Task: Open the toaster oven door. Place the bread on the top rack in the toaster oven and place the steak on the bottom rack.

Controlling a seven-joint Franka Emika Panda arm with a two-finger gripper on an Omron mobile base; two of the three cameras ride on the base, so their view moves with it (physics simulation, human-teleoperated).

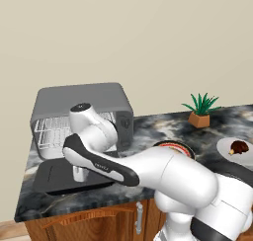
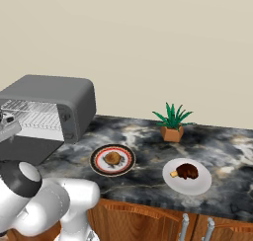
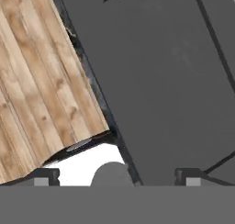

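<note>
The grey toaster oven (image 1: 84, 104) stands at the counter's left end. Its door (image 1: 52, 178) lies folded down flat, showing the top rack (image 1: 49, 126) and the bottom rack (image 1: 49, 142), both bare. My gripper (image 1: 79, 174) points down just above the door (image 3: 156, 71), open with nothing between its fingertips (image 3: 43, 177). The bread (image 2: 113, 158) rests on a patterned plate (image 2: 99, 167) mid-counter. To its right, a white plate (image 2: 197, 184) holds the steak (image 2: 187, 171).
A small potted plant (image 2: 172, 121) stands near the back wall. Wood cabinets (image 2: 148, 220) run under the dark marble counter (image 2: 222, 146). The counter's left edge lies just beyond the oven, with wooden floor (image 3: 32, 90) below it.
</note>
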